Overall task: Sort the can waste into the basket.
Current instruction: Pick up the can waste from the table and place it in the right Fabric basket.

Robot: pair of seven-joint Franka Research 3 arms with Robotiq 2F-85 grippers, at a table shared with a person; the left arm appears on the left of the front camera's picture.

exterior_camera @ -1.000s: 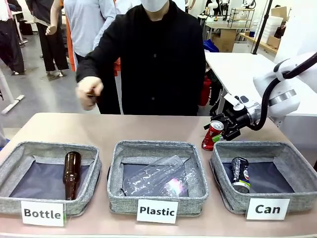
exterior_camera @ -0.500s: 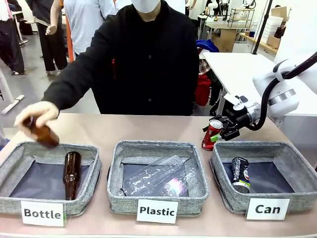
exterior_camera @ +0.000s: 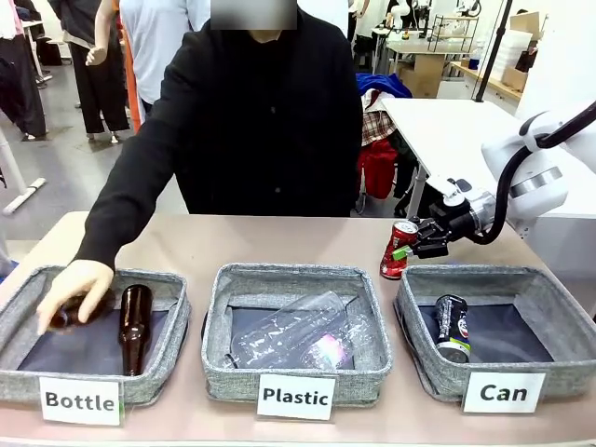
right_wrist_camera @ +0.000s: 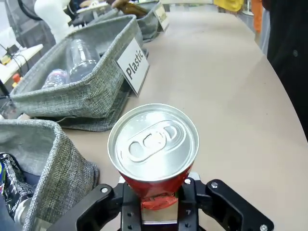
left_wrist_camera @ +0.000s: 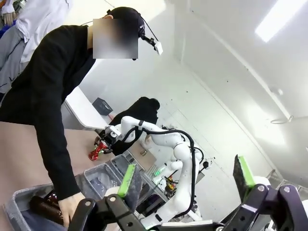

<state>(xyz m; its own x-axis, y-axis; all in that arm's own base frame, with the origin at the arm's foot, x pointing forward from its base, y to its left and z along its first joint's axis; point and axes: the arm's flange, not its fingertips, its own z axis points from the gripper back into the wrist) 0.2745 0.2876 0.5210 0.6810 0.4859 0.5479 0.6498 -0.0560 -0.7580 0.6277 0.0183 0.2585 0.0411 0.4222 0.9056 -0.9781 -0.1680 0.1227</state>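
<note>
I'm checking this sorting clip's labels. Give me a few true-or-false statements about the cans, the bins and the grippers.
1. The right gripper is shut on the red can. True.
2. The red can lies inside the Can basket. False: it stands on the table behind the basket's far left corner.
3. A dark can lies in the Can basket. True.
4. The left gripper is shut. False: its fingers are spread open.
5. The person's hand reaches into the Plastic bin. False: into the Bottle bin.

Bright even indoor light, ceiling-strip glare, wide-angle wrist distortion
</note>
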